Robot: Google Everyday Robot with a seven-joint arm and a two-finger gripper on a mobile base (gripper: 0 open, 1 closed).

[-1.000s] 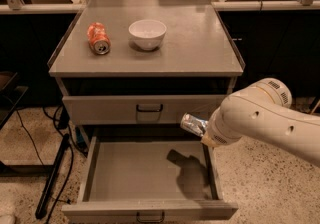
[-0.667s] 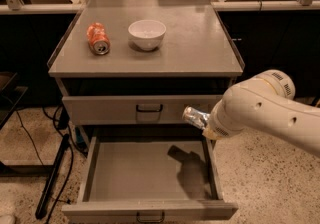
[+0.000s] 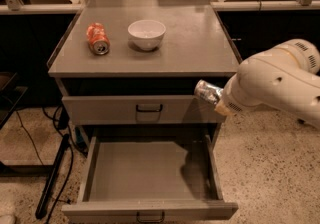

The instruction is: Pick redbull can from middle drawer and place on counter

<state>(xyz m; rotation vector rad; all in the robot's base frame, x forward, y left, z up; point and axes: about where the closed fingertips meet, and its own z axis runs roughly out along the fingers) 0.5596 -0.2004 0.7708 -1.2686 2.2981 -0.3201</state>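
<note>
The redbull can (image 3: 206,91), silver and shiny, lies sideways in the air in front of the right end of the closed top drawer front, just below the counter's edge. My gripper (image 3: 215,98) is at the end of the white arm (image 3: 272,85) and is shut on the can; the arm's bulk hides most of it. The middle drawer (image 3: 89,170) is pulled fully open below, with a bare grey floor. The counter (image 3: 195,43) is the grey top of the cabinet, up and to the left of the can.
An orange soda can (image 3: 98,38) lies on its side at the counter's left, and a white bowl (image 3: 146,33) stands beside it. The closed top drawer front (image 3: 110,109) has a dark loop handle. A black pole and cables (image 3: 52,178) lie on the floor at the left.
The arm has lifted the can up and slightly right, from just above the open drawer to the height of the top drawer front.
</note>
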